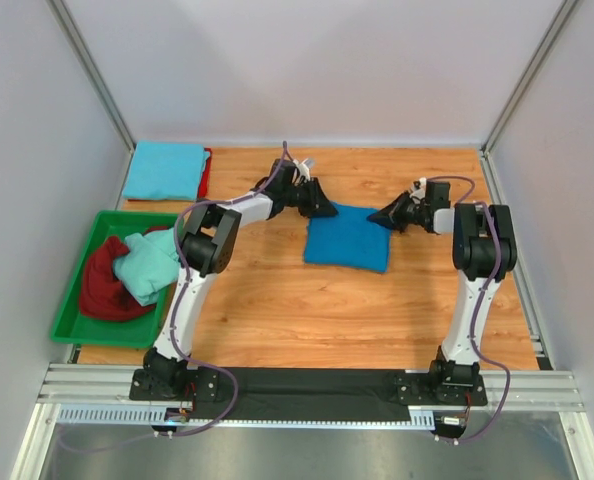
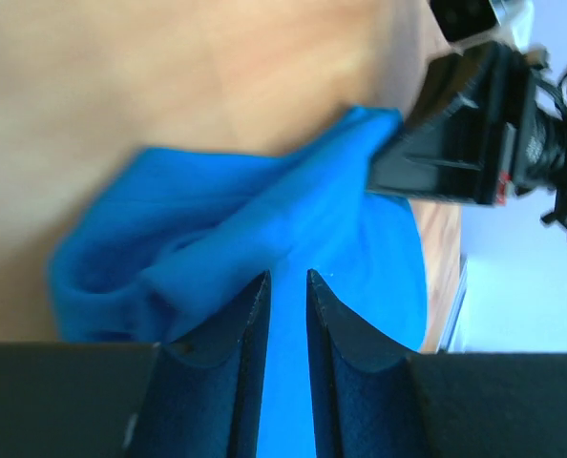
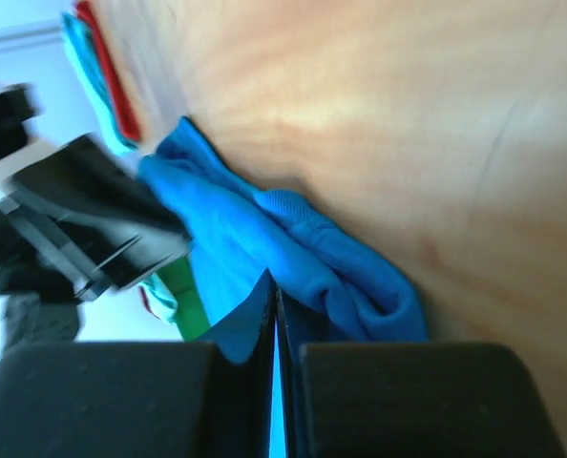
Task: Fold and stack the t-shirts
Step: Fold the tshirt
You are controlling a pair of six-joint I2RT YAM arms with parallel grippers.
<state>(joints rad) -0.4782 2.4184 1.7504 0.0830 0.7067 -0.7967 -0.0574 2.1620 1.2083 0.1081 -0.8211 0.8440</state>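
Observation:
A royal blue t-shirt lies folded in a rough square at mid-table. My left gripper is at its far left corner. In the left wrist view its jaws stand a narrow gap apart, with the blue cloth showing between and below them. My right gripper is at the far right corner. In the right wrist view it is pinched shut on the shirt's edge, and that corner is raised a little. A sky blue shirt lies folded on a red one at the back left.
A green tray at the left edge holds a maroon shirt and a pale aqua shirt. Grey walls close the table on three sides. A metal rail runs along the near edge.

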